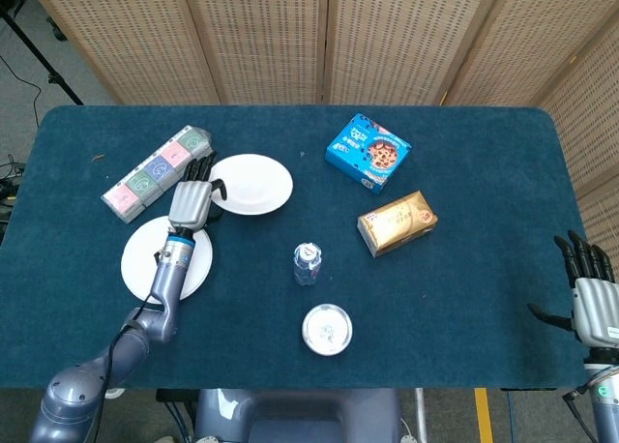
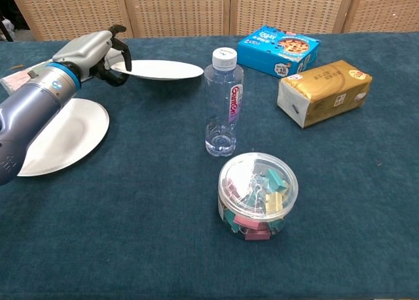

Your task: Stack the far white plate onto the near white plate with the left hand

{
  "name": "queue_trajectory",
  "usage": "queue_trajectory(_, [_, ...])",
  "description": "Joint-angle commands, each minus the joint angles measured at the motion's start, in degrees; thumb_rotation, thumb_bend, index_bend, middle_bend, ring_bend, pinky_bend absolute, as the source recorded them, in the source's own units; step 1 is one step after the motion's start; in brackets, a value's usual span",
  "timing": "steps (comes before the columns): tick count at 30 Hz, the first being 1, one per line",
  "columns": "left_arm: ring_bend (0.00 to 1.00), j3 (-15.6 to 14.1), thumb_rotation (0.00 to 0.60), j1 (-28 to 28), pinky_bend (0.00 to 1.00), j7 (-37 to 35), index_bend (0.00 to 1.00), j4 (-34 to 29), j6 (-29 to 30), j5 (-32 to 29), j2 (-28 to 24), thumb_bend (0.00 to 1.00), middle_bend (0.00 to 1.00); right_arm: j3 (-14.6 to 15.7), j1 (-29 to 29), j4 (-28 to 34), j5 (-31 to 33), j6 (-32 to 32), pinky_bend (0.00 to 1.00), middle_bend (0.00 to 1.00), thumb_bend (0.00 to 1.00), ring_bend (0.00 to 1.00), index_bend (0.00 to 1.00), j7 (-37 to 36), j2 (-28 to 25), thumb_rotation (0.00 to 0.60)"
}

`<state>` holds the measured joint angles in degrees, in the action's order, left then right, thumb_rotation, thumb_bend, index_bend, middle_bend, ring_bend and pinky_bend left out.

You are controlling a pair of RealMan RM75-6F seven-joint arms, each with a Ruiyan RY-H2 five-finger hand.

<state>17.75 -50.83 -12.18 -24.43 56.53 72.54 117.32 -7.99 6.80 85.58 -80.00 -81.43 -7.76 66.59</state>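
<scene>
A table (image 1: 484, 308) covered in dark teal cloth carries several things. A clear plastic water bottle (image 2: 223, 103) with a white cap and a pink-lettered label stands upright near the middle. Just in front of it, on the near side, sits a round clear plastic tub of coloured binder clips (image 2: 257, 194), its lid on. To the right lies a gold rectangular packet (image 1: 397, 222), and beyond that, well apart from the bottle, a blue cookie box (image 1: 368, 152) lies flat. At the far left a long row of pastel-coloured small boxes (image 1: 155, 172) lies at a slant. Behind the table stand woven wicker screen panels (image 1: 319, 37).
</scene>
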Motion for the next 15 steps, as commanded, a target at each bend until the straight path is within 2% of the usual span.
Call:
queue_trajectory(1, [0.0, -0.49, 0.6, 1.49, 0.0, -0.94, 0.94, -2.24, 2.37, 0.8, -2.19, 0.58, 0.0, 0.09, -0.03, 0.18, -0.24, -0.18, 0.0, 0.0, 0.0, 0.0, 0.0, 0.09, -0.03, 0.6])
queue_trajectory(8, [0.0, -1.08, 0.6, 4.24, 0.0, -1.21, 0.94, -8.48, 7.1, 2.09, -7.5, 0.58, 0.0, 0.26, -0.04, 0.81, -0.75, -0.53, 0.0, 0.0, 0.0, 0.0, 0.0, 0.64, -0.05, 0.6])
queue_trajectory(15, [0.0, -2.48, 0.6, 7.8, 0.0, -0.43, 0.95, -14.29, 14.89, 4.67, -12.17, 0.58, 0.0, 0.52, -0.03, 1.41, -1.31, -0.76, 0.0, 0.0, 0.0, 0.0, 0.0, 1.11, -0.06, 0.6])
